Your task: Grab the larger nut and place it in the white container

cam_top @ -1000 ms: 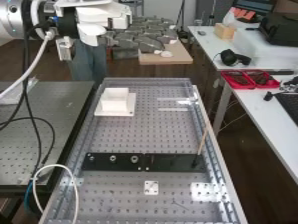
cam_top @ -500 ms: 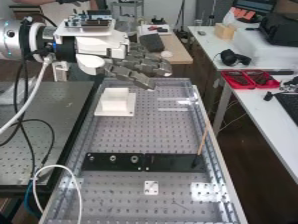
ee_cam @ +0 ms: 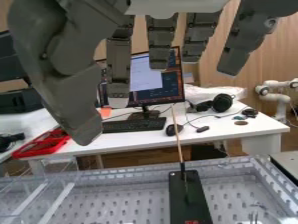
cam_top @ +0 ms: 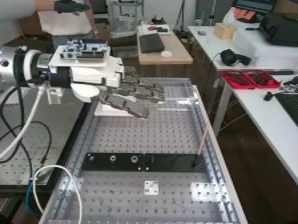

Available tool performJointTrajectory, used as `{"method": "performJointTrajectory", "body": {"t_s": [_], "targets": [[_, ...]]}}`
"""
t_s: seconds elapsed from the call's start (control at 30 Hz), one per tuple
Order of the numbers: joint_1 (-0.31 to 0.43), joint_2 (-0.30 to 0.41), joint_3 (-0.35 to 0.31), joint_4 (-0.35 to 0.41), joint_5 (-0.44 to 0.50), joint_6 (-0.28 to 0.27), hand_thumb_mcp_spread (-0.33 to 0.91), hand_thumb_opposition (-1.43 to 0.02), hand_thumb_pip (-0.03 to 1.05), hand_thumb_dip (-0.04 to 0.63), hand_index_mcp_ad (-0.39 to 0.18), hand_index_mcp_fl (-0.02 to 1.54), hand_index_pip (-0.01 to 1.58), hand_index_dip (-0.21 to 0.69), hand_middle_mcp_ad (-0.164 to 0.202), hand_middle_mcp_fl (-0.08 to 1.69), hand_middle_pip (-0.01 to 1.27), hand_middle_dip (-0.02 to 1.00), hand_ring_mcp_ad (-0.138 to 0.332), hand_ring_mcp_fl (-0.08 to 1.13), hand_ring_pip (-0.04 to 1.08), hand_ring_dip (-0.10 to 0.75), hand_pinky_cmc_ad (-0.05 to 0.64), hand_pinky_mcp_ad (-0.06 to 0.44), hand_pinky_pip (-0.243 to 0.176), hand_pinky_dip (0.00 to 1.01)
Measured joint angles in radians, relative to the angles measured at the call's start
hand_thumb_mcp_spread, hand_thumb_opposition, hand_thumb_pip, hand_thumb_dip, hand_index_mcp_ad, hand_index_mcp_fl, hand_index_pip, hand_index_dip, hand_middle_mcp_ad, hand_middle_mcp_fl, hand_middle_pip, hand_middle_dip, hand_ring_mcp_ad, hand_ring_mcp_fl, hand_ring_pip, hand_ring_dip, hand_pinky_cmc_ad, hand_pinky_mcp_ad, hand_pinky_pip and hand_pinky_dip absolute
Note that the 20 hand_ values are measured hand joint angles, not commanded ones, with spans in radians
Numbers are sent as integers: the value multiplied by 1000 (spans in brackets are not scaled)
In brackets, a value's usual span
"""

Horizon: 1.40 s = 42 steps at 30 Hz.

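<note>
High view: robot hand (cam_top: 124,104) spread wide, empty, partly covering the white container (cam_top: 110,112) near the counter's (cam_top: 113,195) far left corner. Now the larger nut (cam_top: 113,158), on the black bar (cam_top: 102,165) between smaller nut (cam_top: 91,158) and bearing (cam_top: 134,159), likely spaced for pinching room.

"Colours, bench (cam_top: 126,132)?"
"Silver-grey, dotted with rows of dark holes. Bar (cam_top: 173,162): black. Container (cam_top: 114,111): white."
"Hand (cam_top: 126,104)?"
"Dark grey. Larger nut (cam_top: 113,158): metallic grey. Trays (cam_top: 239,87): red. Stick (cam_top: 202,141): tan. Desk (cam_top: 263,112): white. Wall (ee_cam: 266,65): light brown, streaked."
</note>
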Motion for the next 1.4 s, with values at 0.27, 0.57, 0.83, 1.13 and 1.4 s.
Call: {"method": "performJointTrajectory", "body": {"t_s": [0.27, 0.57, 0.83, 1.13, 1.4], "targets": [[6, -3, -26, 16, 14, -29, 342, -848, 703, 206, -201, 9, 1333, 33, 38, 56, 120, 199, 113, 0, 75, 87, 314, 264, -61, 365], [-34, -49, -40, 61, -69, -75, 342, -848, 721, 206, -201, 2, 1414, 49, 42, 16, 120, 204, 115, 0, 75, 87, 314, 264, -61, 370], [-102, -118, -31, 108, -175, -117, 340, -866, 721, 206, -202, 2, 1456, 80, 38, 9, 119, 202, 113, 0, 79, 96, 314, 264, -61, 380], [-151, -196, 1, 130, -269, -188, 340, -873, 721, 206, -202, 5, 1496, 110, 38, 5, 119, 206, 115, 0, 82, 96, 316, 265, -63, 380], [-188, -240, -11, 175, -309, -221, 342, -880, 721, 206, -213, 2, 1527, 110, 38, 2, 119, 206, 115, 0, 79, 96, 316, 265, -61, 380]]}}
